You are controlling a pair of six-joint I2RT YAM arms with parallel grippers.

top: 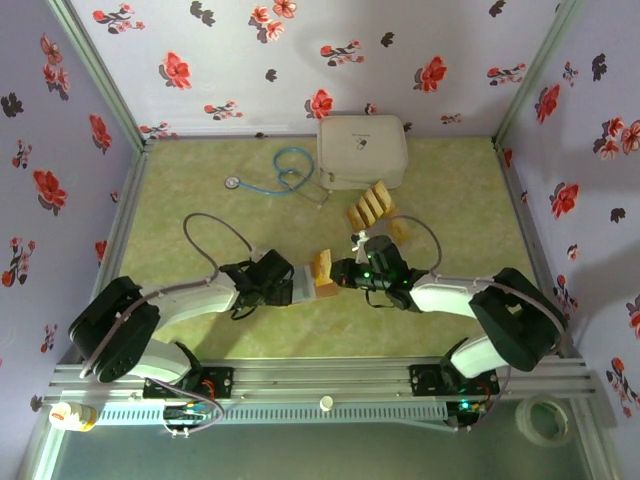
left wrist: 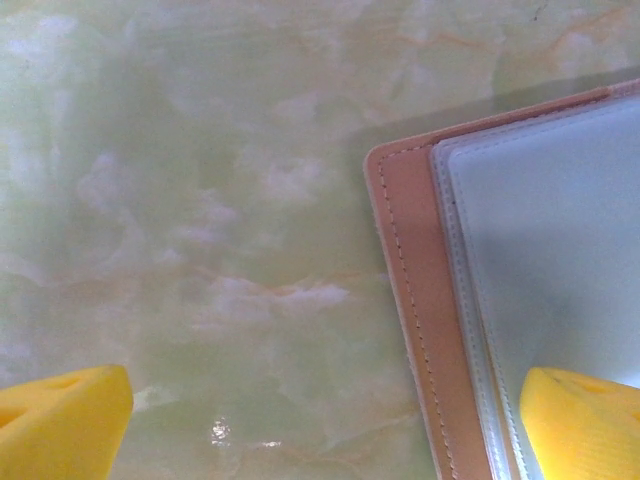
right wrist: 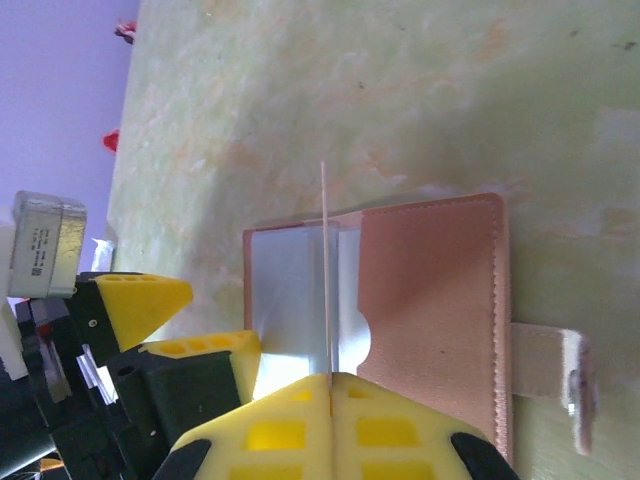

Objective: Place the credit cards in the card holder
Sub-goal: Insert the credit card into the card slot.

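The right end effector [right wrist: 330, 400] was shut tight on one credit card [right wrist: 325, 270]. The card was gripped by one end, and the rest of it stuck out over the open card holder [right wrist: 430, 300]. It was likely held that way so its free end could be slid into a pocket.

The left end effector [left wrist: 320, 430] was spread wide, with nothing gripped. One of its yellow fingers [left wrist: 580, 420] was seen over the pale inside of the card holder. The other was off to the side, over the bare surface [top: 200, 200]. It was probably put there so the holder would not fold or slide. Whether it was really pressed down could not be told.

The card holder was laid open between the two end effectors, near the front middle of the surface. More credit cards [top: 370, 205] were stood in a row farther back, just beside a big white case [top: 360, 150]. A blue stethoscope [top: 285, 170] was laid to the left of the case.

The surface was green and marbled. The walls [top: 200, 60] were pale purple, with red flowers printed on them.
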